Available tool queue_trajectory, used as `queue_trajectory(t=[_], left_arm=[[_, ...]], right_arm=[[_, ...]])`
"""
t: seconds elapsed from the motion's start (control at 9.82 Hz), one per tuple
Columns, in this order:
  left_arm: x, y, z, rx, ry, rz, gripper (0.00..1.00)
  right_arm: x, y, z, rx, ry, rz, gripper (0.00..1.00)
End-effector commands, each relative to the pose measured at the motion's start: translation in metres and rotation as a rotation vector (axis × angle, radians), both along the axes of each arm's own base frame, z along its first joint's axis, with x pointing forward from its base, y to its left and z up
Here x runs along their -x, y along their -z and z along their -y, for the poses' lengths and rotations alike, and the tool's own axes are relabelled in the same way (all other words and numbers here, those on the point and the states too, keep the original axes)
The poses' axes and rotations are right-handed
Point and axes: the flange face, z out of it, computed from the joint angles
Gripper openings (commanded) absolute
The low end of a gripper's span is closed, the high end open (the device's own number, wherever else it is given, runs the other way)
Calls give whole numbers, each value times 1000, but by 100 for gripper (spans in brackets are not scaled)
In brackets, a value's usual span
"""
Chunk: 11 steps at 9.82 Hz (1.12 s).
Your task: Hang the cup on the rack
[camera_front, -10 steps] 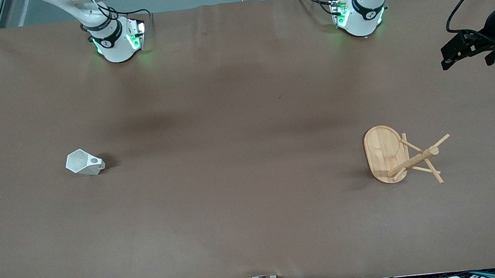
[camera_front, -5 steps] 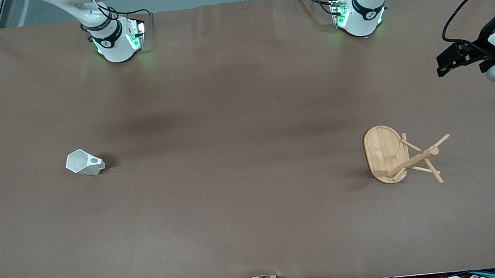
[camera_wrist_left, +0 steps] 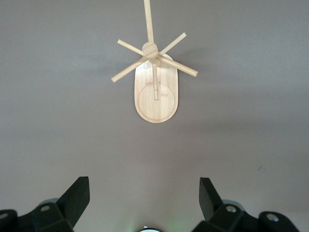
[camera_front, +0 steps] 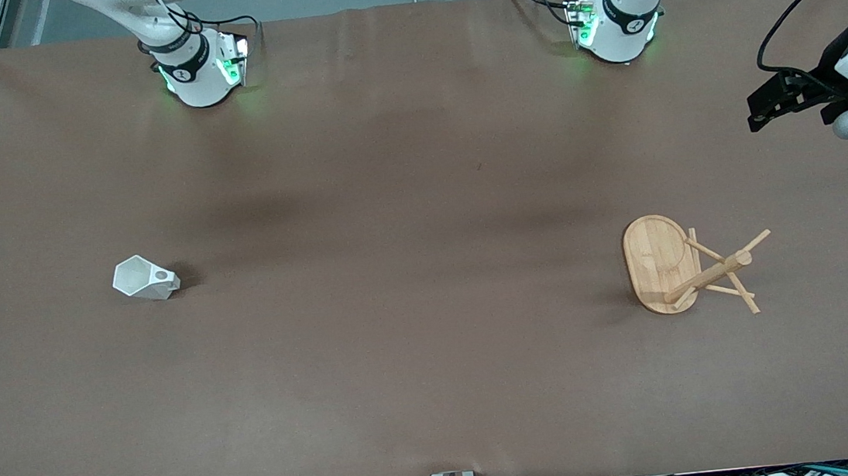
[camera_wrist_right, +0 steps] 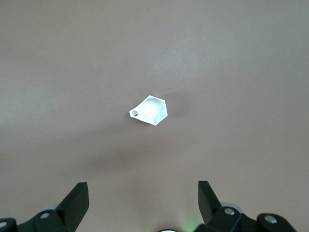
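Your right gripper (camera_wrist_right: 140, 203) hangs high over the right arm's end of the table with its fingers spread wide and nothing between them, and the cup (camera_wrist_right: 150, 110) sits directly ahead of it, centred between the fingertips in the right wrist view. The cup (camera_front: 145, 279) stands on the table well apart from the rack (camera_front: 687, 265), which stands toward the left arm's end. So the right arm is clearly the nearer one for the pick. Note the cup's handle tab with its round hole, pointing toward the rack's end. Your left gripper (camera_wrist_left: 145, 203), equally wide and empty, waits high over its own end with the rack (camera_wrist_left: 154, 79) ahead of it.
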Motion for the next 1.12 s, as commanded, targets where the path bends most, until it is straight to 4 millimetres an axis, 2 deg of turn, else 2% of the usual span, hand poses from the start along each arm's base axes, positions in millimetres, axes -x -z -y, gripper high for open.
queue_trajectory(t=[0.0,0.2,1.02], left_arm=[[-2,10,2,-13,20,-28,100],[-3,3,2,-11,18,-11,100],[-3,4,1,-11,17,-14,100]], right_arm=[[5,-2,0,0,5,1,100],[5,-2,1,0,6,1,100],[5,-2,1,0,6,1,100]])
